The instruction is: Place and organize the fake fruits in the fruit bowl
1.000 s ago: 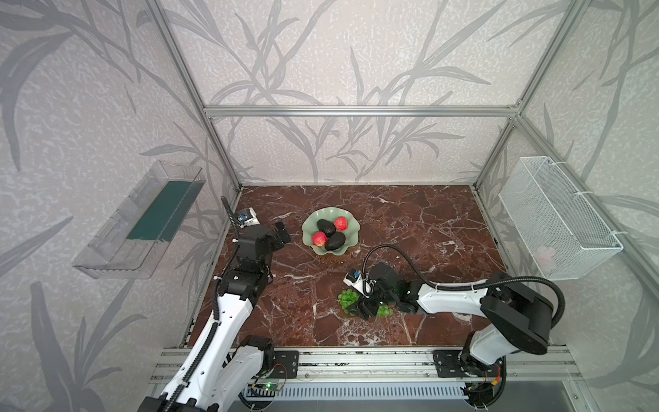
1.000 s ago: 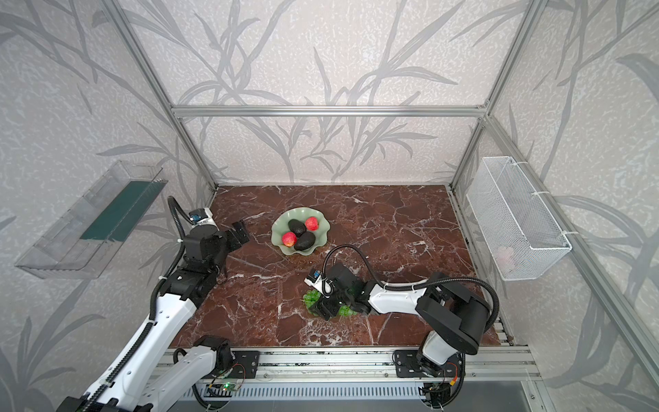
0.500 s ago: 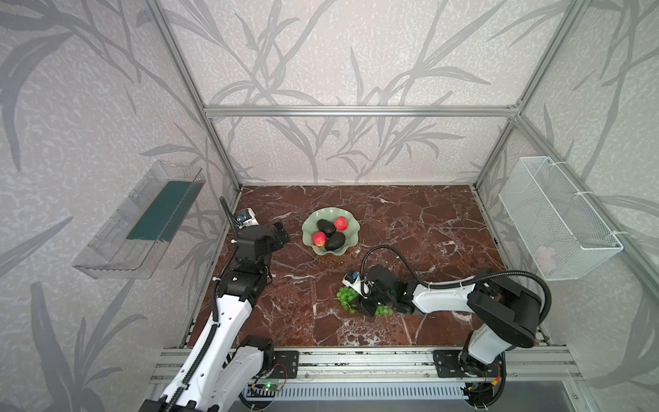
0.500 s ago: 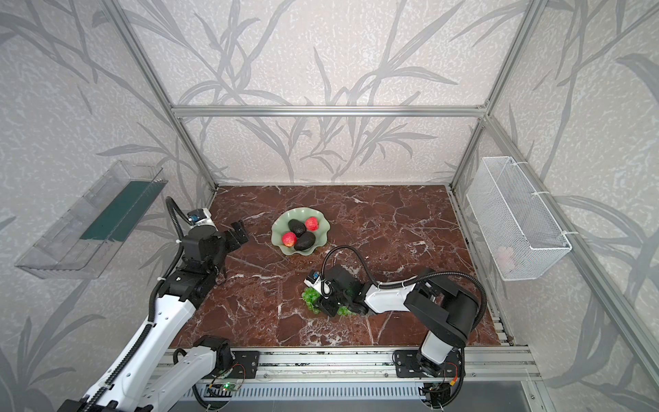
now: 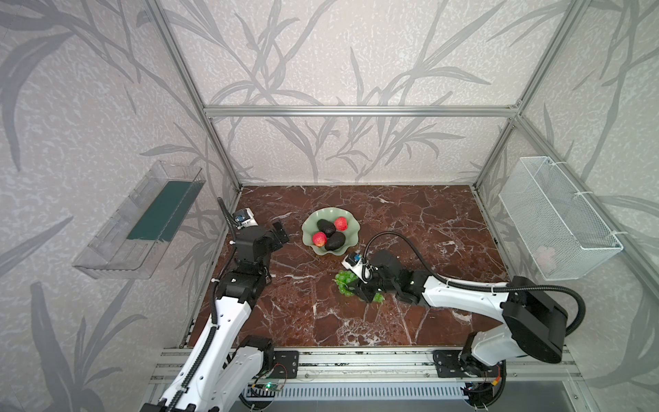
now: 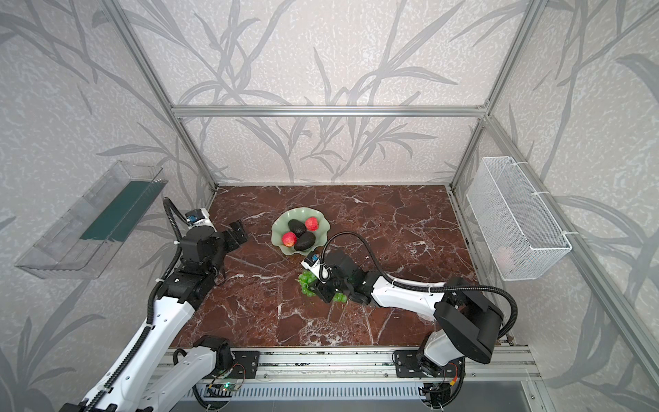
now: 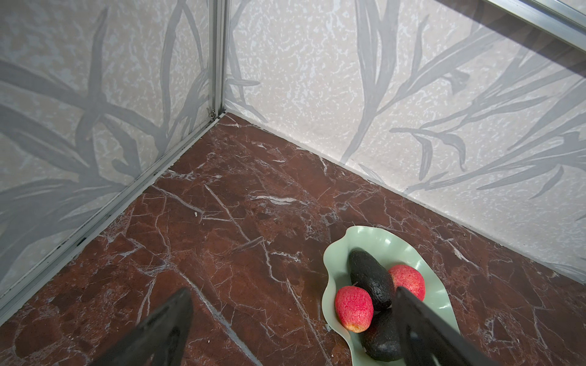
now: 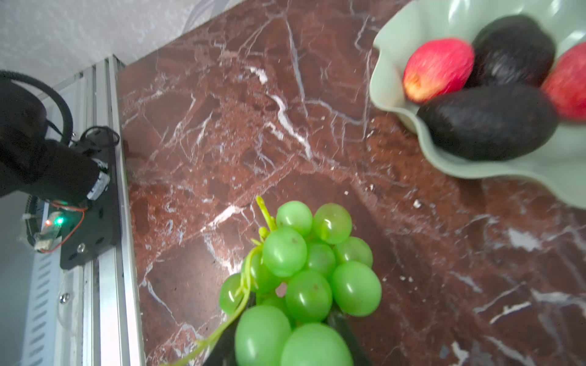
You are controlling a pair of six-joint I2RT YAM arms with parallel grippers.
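Note:
The pale green scalloped fruit bowl (image 5: 307, 233) (image 6: 276, 233) (image 7: 328, 279) (image 8: 388, 73) stands mid-table. It holds two dark avocados (image 5: 326, 226) (image 5: 335, 241) and two red peach-like fruits (image 5: 341, 223) (image 5: 319, 239). A bunch of green grapes (image 5: 344, 281) (image 6: 306, 283) (image 8: 304, 266) hangs above the table in front of the bowl, and my right gripper (image 5: 363, 288) (image 6: 326, 289) (image 8: 285, 343) is shut on its near part. My left gripper (image 5: 280, 232) (image 6: 237, 232) (image 7: 293, 293) hovers open and empty to the left of the bowl.
A clear plastic tray (image 5: 142, 221) hangs on the left wall and a white wire basket (image 5: 556, 217) on the right wall. An aluminium rail (image 5: 356, 360) runs along the table's front edge. The right arm's cable (image 5: 396, 237) arcs just right of the bowl.
My right gripper's jaws have closed on the grape bunch and the arm has risen slightly. The left arm has not moved.

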